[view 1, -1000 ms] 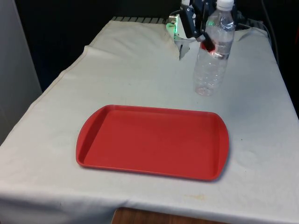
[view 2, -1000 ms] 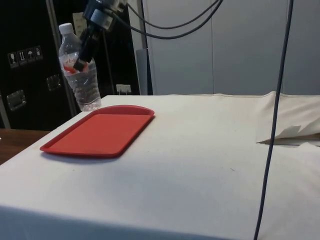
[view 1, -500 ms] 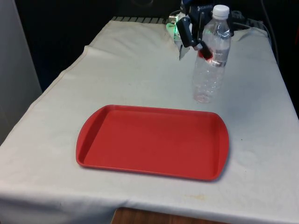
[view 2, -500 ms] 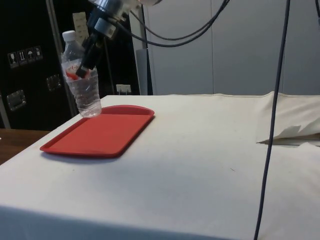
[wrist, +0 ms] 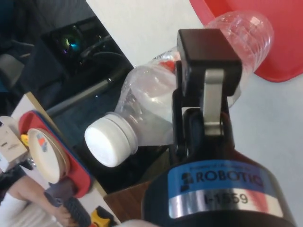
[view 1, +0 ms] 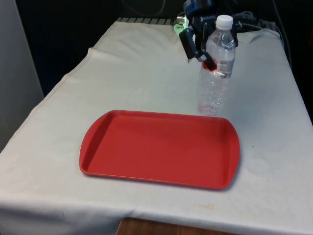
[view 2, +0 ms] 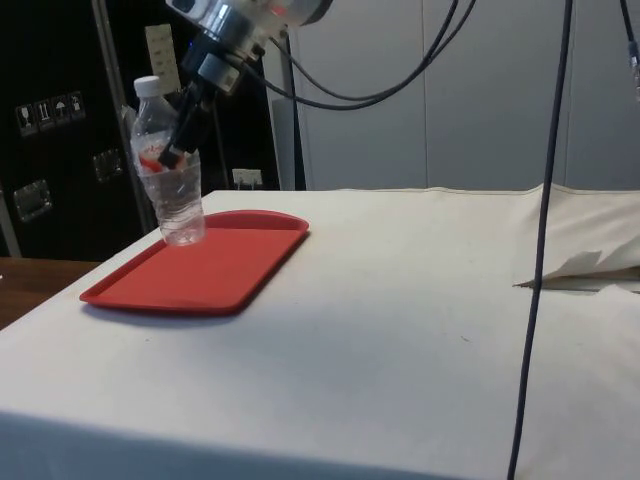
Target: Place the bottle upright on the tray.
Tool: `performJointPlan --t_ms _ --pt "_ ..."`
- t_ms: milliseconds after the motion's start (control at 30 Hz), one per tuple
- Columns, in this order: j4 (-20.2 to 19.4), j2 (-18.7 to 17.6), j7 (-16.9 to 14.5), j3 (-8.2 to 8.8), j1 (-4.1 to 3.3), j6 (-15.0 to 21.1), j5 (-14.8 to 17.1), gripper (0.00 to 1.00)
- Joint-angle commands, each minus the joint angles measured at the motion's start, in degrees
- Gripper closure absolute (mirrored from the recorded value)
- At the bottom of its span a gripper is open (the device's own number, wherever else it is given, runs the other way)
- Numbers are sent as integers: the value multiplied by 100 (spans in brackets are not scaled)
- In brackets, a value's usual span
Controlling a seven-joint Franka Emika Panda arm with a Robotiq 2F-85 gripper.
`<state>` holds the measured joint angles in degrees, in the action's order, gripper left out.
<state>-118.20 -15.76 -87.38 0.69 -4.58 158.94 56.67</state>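
A clear plastic bottle (view 1: 214, 73) with a white cap and a red-and-white label hangs nearly upright above the cloth, just beyond the far right corner of the red tray (view 1: 146, 152). My black gripper (view 1: 209, 53) is shut on the bottle's upper body. From the side, the bottle (view 2: 172, 190) hangs by the tray's (view 2: 200, 270) far end, with the gripper (view 2: 172, 152) on its label. In the wrist view one finger (wrist: 208, 71) lies across the bottle (wrist: 156, 109), and the tray's corner (wrist: 279, 42) lies past the bottle's base.
White cloth covers the table (view 1: 146, 68). Cables (view 2: 540, 200) hang on the side view's right. A crumpled fold of cloth (view 2: 585, 265) lies near them. A person's hand (wrist: 19, 201) rests beyond the table's edge.
The gripper has carried the bottle lower and toward the tray, drifting to the front view's left. Its base now sits close to the tray's far right corner.
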Motion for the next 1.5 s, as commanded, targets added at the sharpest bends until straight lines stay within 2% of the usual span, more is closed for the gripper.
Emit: performJointPlan --t_ms 0,133,167,200,400,433,467,500,533,667,800,833,867,1100,1133,1167,1333,1367,1400,1467 --pt "92 -52 -172 -52 46 63 166 100" --pt "143 -149 -372 -11 57 46 309 100" --pt "69 -115 -201 46 11 0 143 100" --pt "166 -195 -493 23 63 34 395 100" --pt "218 -344 -854 138 86 -40 705 100" --pt "212 -350 -877 155 69 -40 733 100" --pt "149 -332 -773 206 34 -52 619 100" --pt "212 -355 -894 166 57 -40 756 100" --pt "212 -361 -911 172 46 -40 779 100" --pt "201 -367 -888 189 40 -57 751 100" --pt "241 -395 -911 212 69 -115 773 100" --pt "189 -372 -842 235 34 -109 699 100" --pt "258 -413 -917 223 74 -120 773 100" --pt "435 -584 -934 332 92 -143 785 100" --pt "390 -573 -848 367 52 -149 699 100" --pt "458 -607 -934 344 97 -149 785 100" --pt "607 -751 -957 430 120 -166 796 100" --pt "539 -728 -854 458 74 -178 699 100" --pt "625 -773 -957 441 120 -166 802 100" --pt "670 -819 -974 476 132 -172 814 100"
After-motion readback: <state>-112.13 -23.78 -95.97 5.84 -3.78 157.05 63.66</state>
